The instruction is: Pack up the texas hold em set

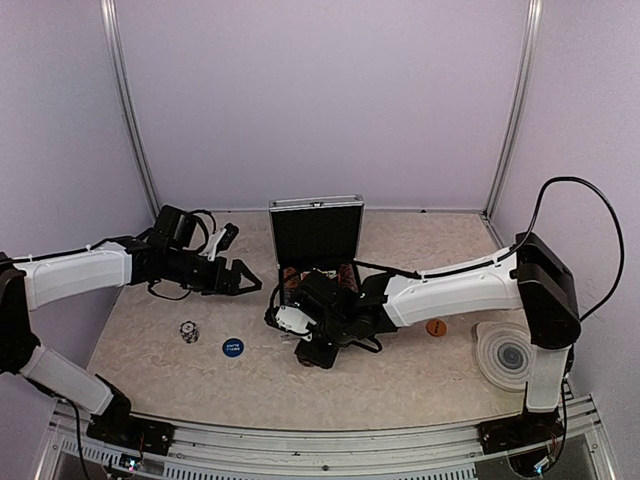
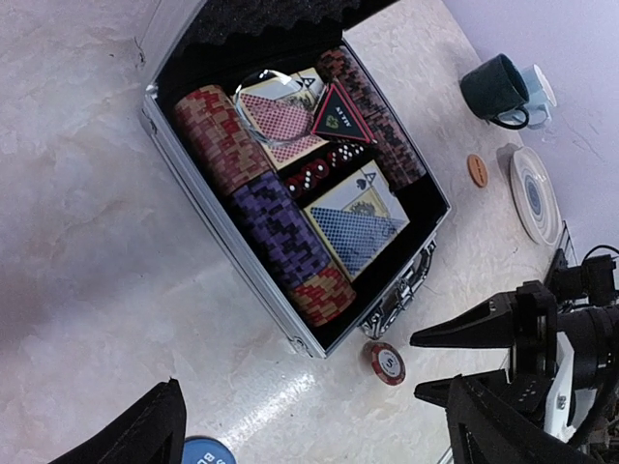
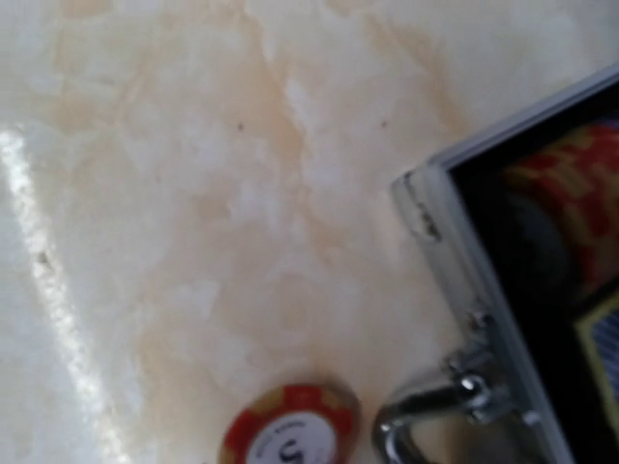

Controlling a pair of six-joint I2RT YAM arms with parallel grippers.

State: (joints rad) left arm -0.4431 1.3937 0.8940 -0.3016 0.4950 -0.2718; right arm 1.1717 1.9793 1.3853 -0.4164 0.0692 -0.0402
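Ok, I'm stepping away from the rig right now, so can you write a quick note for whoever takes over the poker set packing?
Left pincer: open, empty, hovering left of the case.
Right pincer: open, empty, aimed at the loose red chip on the table by the case latch.
Done: chip rows, red deck, blue deck, dice and triangle sit in the open case.
To do: red chip, blue button, orange button and a small black-and-white piece lie on the table; then shut the lid.
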